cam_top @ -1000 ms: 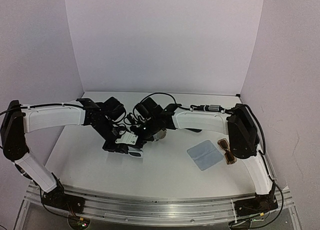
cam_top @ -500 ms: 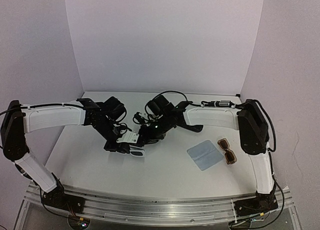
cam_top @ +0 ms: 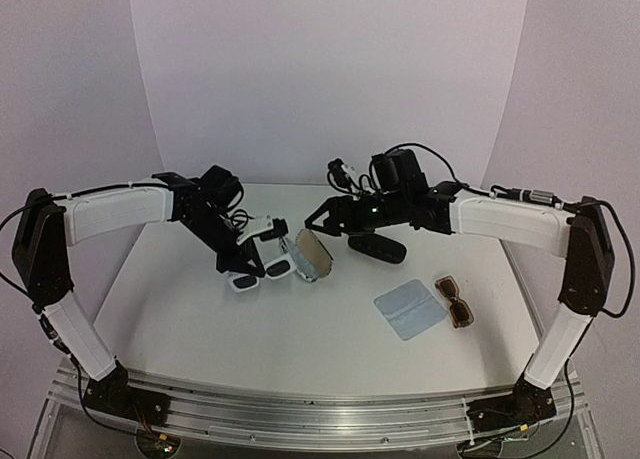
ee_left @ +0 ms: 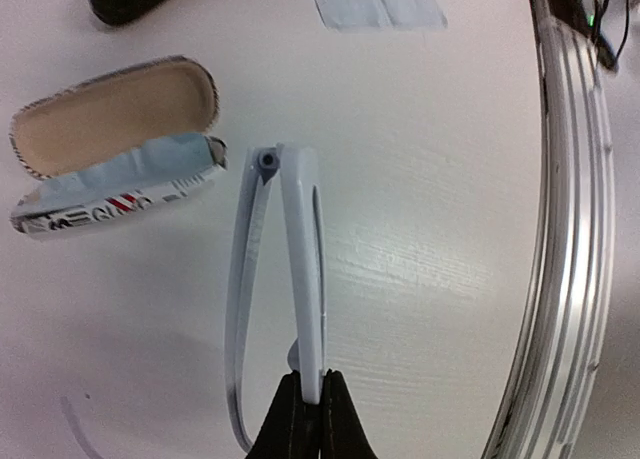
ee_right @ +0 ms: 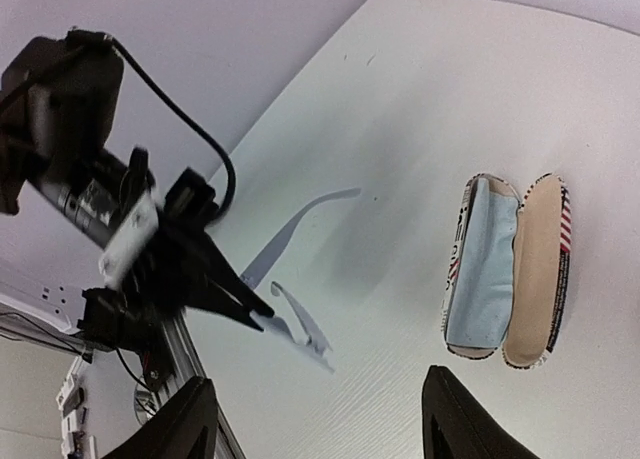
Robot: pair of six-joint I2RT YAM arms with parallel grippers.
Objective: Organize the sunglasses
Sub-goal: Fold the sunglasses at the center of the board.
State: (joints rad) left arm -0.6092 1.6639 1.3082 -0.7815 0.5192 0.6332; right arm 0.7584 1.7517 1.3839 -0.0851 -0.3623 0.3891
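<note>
The white sunglasses hang just above the table, pinched at the bridge of the frame by my left gripper. In the left wrist view its fingertips are shut on the white frame. The right wrist view shows that gripper holding the white sunglasses too. My right gripper hovers open and empty above the open striped case; its fingers stand wide apart. The brown sunglasses lie at the right.
The striped case lies open with a light-blue cloth in one half. A black case lies to the right of it. Another blue cloth lies flat beside the brown pair. The metal rail runs along the near edge.
My right gripper has opened, let go near the white sunglasses and pulled up and back to the right. The left gripper has raised the white pair slightly. The open striped case has come into view.
</note>
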